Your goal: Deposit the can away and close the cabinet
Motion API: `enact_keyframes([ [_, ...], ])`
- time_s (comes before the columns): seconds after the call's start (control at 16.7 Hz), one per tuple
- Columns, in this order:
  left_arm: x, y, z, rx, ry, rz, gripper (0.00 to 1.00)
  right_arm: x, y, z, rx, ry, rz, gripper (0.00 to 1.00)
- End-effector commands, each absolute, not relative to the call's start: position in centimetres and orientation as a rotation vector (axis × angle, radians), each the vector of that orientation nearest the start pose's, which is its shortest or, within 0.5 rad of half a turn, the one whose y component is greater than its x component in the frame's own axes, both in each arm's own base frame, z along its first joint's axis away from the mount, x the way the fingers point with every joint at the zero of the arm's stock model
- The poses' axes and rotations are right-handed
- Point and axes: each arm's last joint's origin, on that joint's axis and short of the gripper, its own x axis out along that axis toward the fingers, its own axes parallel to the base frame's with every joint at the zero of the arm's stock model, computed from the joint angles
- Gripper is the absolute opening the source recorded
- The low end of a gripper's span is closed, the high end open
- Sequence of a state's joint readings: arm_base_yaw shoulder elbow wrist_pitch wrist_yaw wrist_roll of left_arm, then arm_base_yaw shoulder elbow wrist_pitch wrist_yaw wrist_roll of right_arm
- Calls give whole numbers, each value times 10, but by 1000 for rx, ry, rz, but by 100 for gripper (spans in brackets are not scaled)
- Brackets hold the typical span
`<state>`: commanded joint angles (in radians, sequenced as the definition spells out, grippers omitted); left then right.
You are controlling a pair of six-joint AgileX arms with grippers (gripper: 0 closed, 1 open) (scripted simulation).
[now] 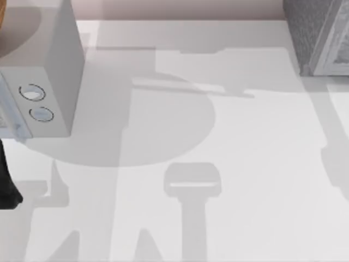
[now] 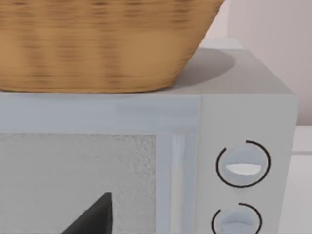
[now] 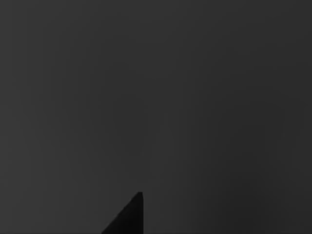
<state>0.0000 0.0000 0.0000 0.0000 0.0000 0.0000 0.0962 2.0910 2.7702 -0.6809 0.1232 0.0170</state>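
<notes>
a white microwave-like cabinet (image 1: 49, 76) stands at the left edge of the worktop (image 1: 245, 180) in the top view, its front panel carrying two round dials (image 1: 32, 93), one above the other. in the left wrist view the same box faces the camera: its door (image 2: 78, 180) with a frosted window is shut flush against the body, so what is inside cannot be seen. a woven wicker basket (image 2: 97, 44) sits on the cabinet's roof, touching it; its inside is out of sight, so its contents cannot be told.

a dark piece of the left arm (image 1: 6, 185) shows at the left edge of the top view, just in front of the cabinet, and a black fingertip (image 2: 95, 217) shows before the door in the left wrist view; how far the left jaws are open cannot be told.

a second grey textured cabinet (image 1: 319, 35) stands at the far right corner.

the right wrist view is dark; the state of the right jaws cannot be told.

where the can is cannot be told.
</notes>
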Motion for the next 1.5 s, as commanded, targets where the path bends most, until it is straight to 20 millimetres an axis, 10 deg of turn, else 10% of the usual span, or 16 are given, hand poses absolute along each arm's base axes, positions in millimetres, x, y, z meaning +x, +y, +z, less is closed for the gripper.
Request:
enact_keyframes([
  [0.78, 106, -1, 160, 0, 0, 0, 100, 384, 47, 545, -7, -45, 35, 100],
  [1.2, 106, -1, 160, 0, 0, 0, 100, 264, 40, 571, -46, -191, 144, 100],
  [1.5, 106, -1, 160, 0, 0, 0, 100, 178, 25, 489, -65, -165, 171, 100],
])
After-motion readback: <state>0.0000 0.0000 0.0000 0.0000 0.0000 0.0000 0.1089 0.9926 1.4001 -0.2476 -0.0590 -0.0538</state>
